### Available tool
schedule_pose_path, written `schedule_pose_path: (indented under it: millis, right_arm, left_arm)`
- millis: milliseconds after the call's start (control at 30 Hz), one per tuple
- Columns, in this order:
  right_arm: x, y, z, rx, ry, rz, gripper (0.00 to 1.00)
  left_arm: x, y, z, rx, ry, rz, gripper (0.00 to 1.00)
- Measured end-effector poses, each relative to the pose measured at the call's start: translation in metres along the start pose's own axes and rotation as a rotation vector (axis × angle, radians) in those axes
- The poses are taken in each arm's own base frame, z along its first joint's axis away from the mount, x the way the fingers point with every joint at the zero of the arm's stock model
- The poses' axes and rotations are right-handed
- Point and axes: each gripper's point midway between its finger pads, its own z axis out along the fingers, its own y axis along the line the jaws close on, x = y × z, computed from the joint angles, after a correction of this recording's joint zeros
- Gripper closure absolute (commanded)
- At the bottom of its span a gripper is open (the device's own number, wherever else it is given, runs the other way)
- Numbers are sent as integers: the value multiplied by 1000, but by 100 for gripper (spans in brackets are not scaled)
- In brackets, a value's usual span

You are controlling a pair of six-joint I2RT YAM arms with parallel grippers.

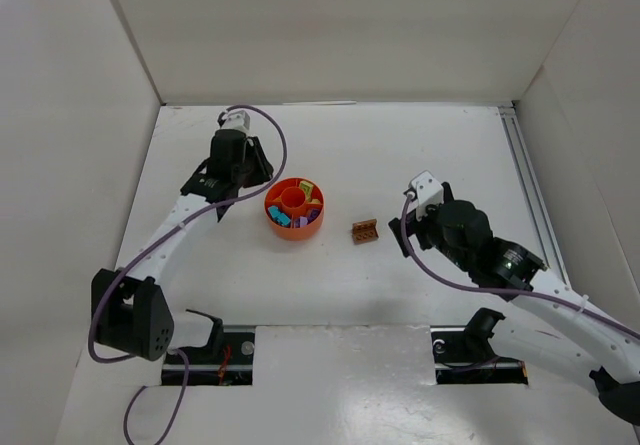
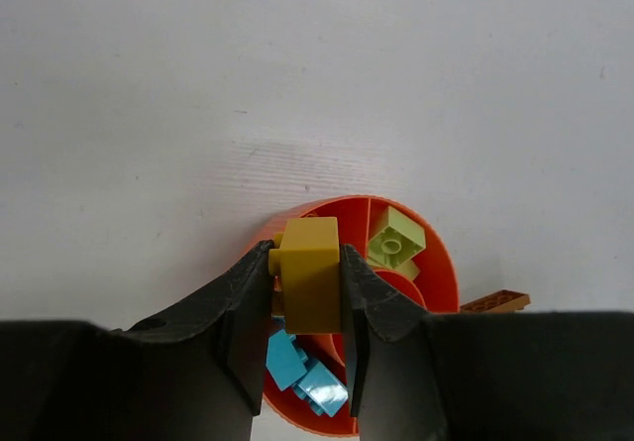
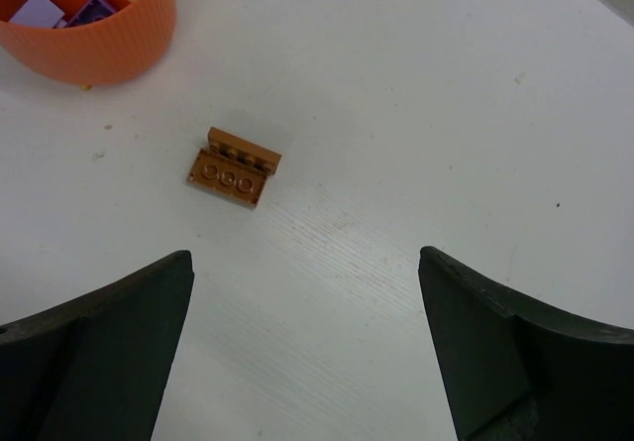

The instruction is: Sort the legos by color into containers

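Observation:
The round orange dish [image 1: 294, 227] sits mid-table with teal, purple and pale yellow-green legos in its wedges. My left gripper [image 2: 307, 263] is shut on an orange-yellow brick [image 2: 311, 273] and holds it over the dish's left rim [image 2: 436, 253]; teal bricks [image 2: 302, 372] and a yellow-green brick [image 2: 396, 241] lie below. In the top view the left gripper [image 1: 252, 180] is just left of the dish. A brown brick [image 1: 365, 231] lies alone right of the dish. My right gripper [image 3: 307, 263] is open and empty, with the brown brick [image 3: 234, 166] ahead of it and to its left.
White walls box in the table on the left, back and right. A metal rail [image 1: 525, 180] runs along the right edge. The dish's side [image 3: 89, 45] shows at the top left of the right wrist view.

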Motion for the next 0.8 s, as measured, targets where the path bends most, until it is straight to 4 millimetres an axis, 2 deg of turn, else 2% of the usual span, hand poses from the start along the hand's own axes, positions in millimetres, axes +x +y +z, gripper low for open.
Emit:
schedule_pose_path:
  millis: [200,500,700,800]
  right_arm:
    - [8,-4,1,27,36,6,0]
    - [16,-3,8,35,75,-1,0]
    - [20,-5,12,47,97,-2,0]
    - [23,-5,14,50,109,-3,0]
  left_arm:
    - [26,7,22,0,99,70,100]
    - [47,10,39,24,170,118,99]
    - [63,4,42,36,202,151,92]
    - [68,3,45,31,213,162,82]
